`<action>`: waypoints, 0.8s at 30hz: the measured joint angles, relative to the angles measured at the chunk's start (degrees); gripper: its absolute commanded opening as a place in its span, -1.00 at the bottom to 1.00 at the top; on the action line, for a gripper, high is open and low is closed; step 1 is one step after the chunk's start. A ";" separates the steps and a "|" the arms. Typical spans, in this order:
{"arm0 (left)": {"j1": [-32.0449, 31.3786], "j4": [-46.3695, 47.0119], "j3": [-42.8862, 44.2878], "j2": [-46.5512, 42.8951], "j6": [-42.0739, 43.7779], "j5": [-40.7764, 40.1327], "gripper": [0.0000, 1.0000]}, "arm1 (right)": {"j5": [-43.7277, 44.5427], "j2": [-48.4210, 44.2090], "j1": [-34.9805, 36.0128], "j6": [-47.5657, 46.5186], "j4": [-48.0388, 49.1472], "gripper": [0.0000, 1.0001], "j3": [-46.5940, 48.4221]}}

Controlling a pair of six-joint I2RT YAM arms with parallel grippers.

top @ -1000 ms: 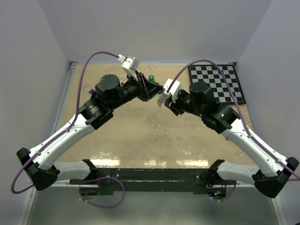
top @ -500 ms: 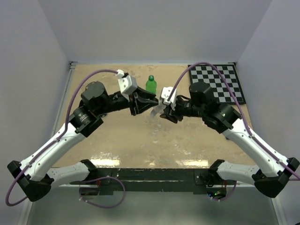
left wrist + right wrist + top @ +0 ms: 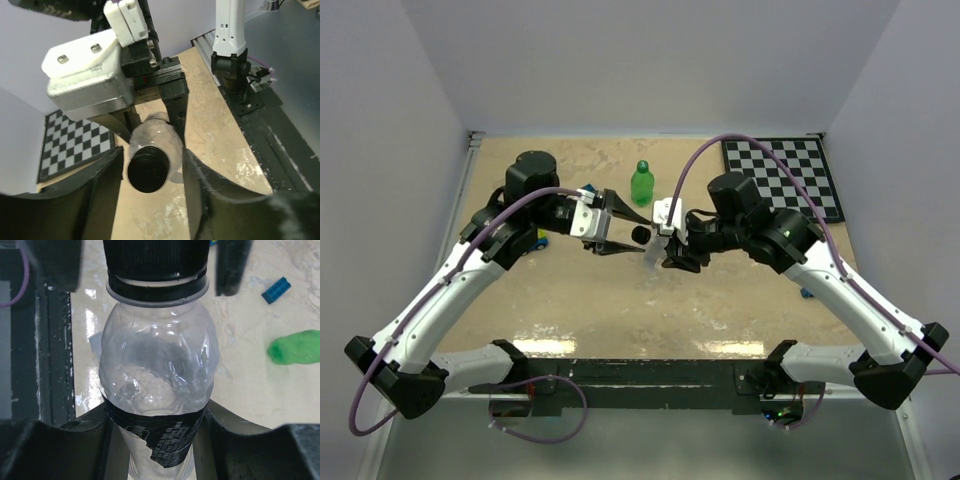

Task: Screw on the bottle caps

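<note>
Status: clear bottle is up off the surface, tilted steeply, cap end up, between the two arms. The right end effector is clamped on it at the dark label band. The black cap sits on the neck, pointing at the left arm. The left end effector is apart — jaws flank the cap with a sliver of gap each side, nothing touching. Can't tell how far down the cap is threaded; from the right wrist view it looks square to the neck ring.

The green bottle stands upright on the surface just beyond the two end effectors, with a green top on it. Tightness unreadable.

Risks as I see them:
- Bottle wall is thin and crumpled. A twist on the cap could spin the whole bottle in the right grip instead of turning the thread — cap ends up loose.
- If the left closes off-centre, it shoves the neck sideways and levers the bottle out of the right jaws; it'd drop to the surface.
- Squeezing harder on the right to stop slip just dents the wall more.
- Green bottle is close by; a wide wrist swing tips it.
</note>
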 measured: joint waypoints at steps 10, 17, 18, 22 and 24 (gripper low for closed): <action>0.04 19.19 -11.26 -10.88 -20.33 -17.44 0.95 | 16.26 -1.25 0.04 4.92 5.81 -1.00 -1.53; 0.13 29.66 -12.76 -9.18 -49.72 -38.05 0.86 | 28.20 -1.25 -0.02 6.51 10.10 -1.00 -3.34; 0.13 30.01 -13.22 -8.63 -53.05 -39.63 0.83 | 29.09 -1.22 -0.04 6.62 10.54 -1.00 -3.41; -0.02 30.01 -13.42 -4.39 -67.30 -44.83 0.68 | 31.95 -0.98 -0.02 6.82 12.52 -1.00 -3.45; -0.50 29.68 -13.40 -2.54 -72.15 -47.56 0.60 | 32.61 -0.79 -0.02 6.82 13.18 -1.00 -3.48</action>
